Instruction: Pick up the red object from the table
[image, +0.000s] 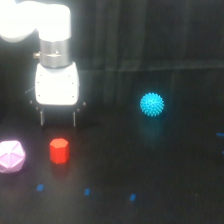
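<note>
The red object (59, 150) is a small red-orange faceted block standing upright on the dark table (165, 170), in the lower part of the exterior view's left. My gripper (58, 120) hangs from the white arm right above it, fingers pointing down. The two thin fingers (42, 117) stand wide apart, so the gripper is open and empty. The fingertips end a little above the block's top, apart from it.
A pale pink polyhedron (11, 156) lies at the exterior view's left edge, close beside the red block. A cyan spiky ball (152, 104) sits further back on the exterior view's right. Small blue marks (87, 191) dot the near part of the table.
</note>
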